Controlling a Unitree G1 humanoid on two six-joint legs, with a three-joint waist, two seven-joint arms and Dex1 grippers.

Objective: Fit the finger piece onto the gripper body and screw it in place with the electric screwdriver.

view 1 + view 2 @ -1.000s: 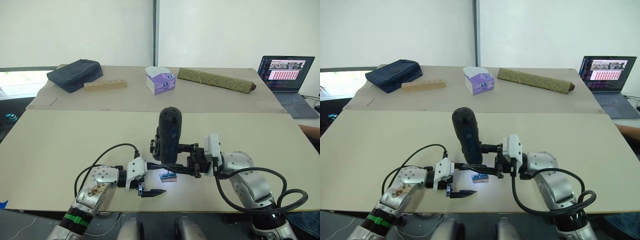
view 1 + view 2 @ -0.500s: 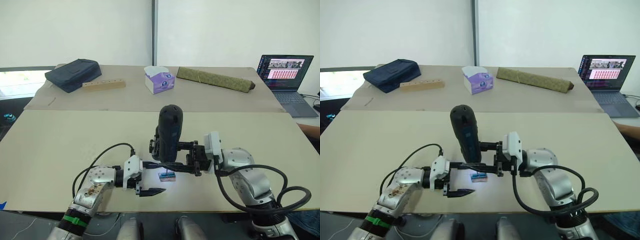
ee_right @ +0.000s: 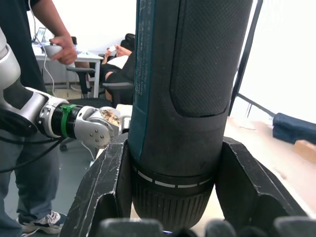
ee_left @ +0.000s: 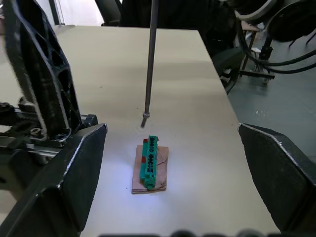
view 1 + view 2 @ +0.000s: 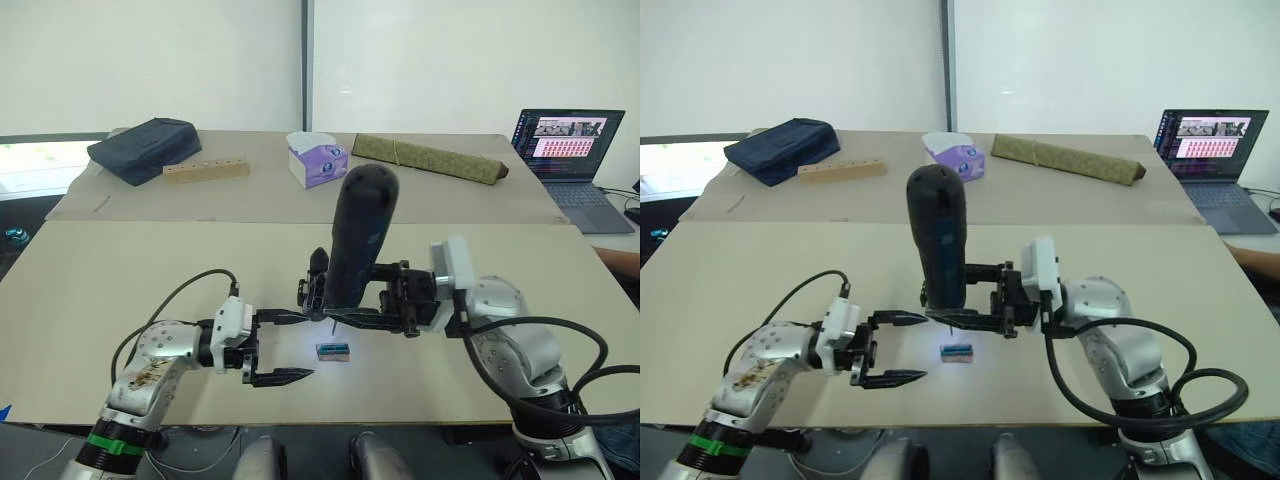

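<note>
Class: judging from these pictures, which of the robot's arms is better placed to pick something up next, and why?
Probably the left. Its gripper is open and empty above the table, while the right gripper is shut on the screwdriver.

You have two beige tables pushed together, the near table (image 5: 120,290) meeting the far table (image 5: 420,200) along a straight seam. On the near one lies a small green-and-brown block (image 5: 333,351), near the front middle, with the black gripper body just behind it. On the far one, you see a dark blue fabric bag (image 5: 145,148) at the left, a light wooden block with holes (image 5: 205,170) beside it, a purple-and-white tissue box (image 5: 319,160) in the middle, a long olive-green rolled bundle (image 5: 430,160) to the right, and an open laptop (image 5: 575,150) at the far right.
</note>
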